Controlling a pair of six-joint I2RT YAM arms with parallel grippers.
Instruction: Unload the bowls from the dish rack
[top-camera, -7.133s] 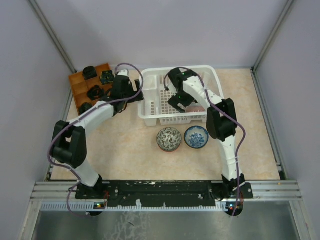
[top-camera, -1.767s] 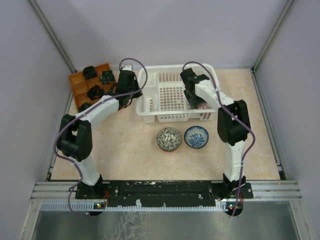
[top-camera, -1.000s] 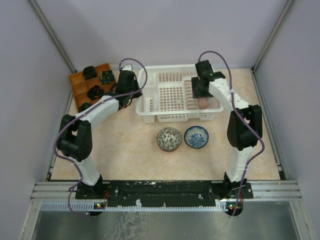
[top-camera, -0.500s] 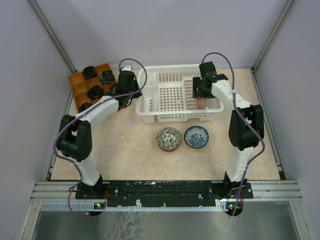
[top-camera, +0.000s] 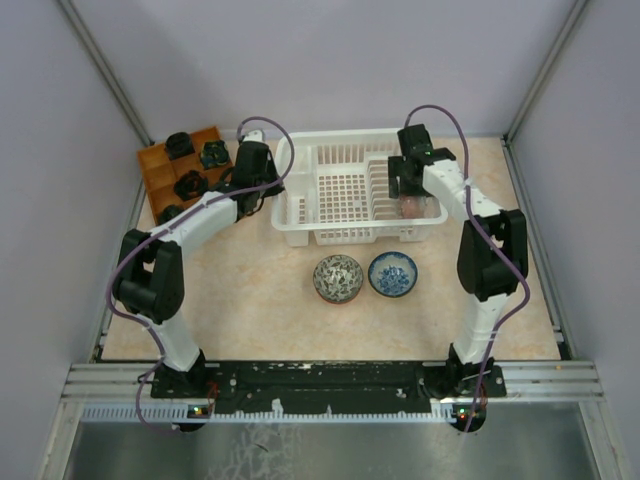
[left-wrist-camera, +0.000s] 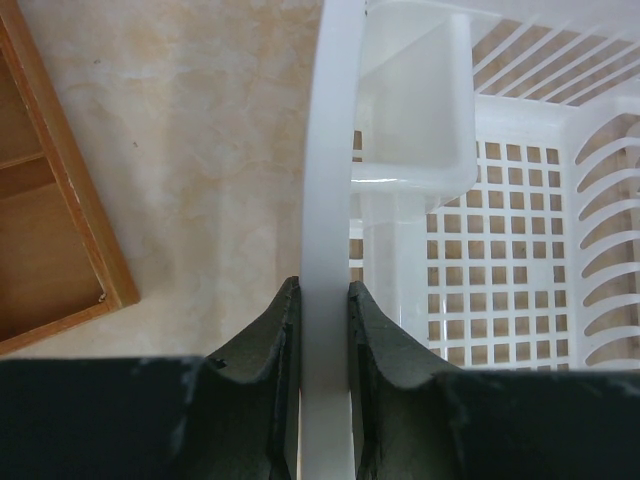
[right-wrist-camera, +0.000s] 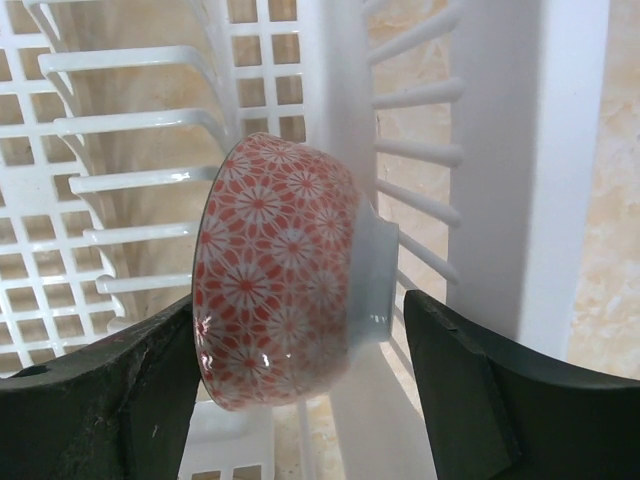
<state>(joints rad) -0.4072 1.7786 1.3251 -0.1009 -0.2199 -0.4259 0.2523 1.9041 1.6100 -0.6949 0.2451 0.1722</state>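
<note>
An orange-red bowl (right-wrist-camera: 275, 270) with a white flower pattern stands on edge among the dividers at the right end of the white dish rack (top-camera: 350, 235). My right gripper (right-wrist-camera: 300, 305) straddles this bowl (top-camera: 408, 207), open; a gap shows between the right finger (right-wrist-camera: 470, 390) and the bowl's white foot. My left gripper (left-wrist-camera: 323, 300) is shut on the rack's left rim (left-wrist-camera: 325, 150). A dark grey-and-white bowl (top-camera: 338, 277) and a blue-speckled bowl (top-camera: 393, 273) sit on the table in front of the rack.
An orange-brown compartment tray (top-camera: 160, 175) with small dark items stands left of the rack, its wooden corner (left-wrist-camera: 40, 250) close to my left gripper. Grey walls close in the table on three sides.
Earlier the right arm swung from the rack's middle to its right end. In the last second it stayed at about the same place over the orange-red bowl. The left arm has stayed on the rim.
</note>
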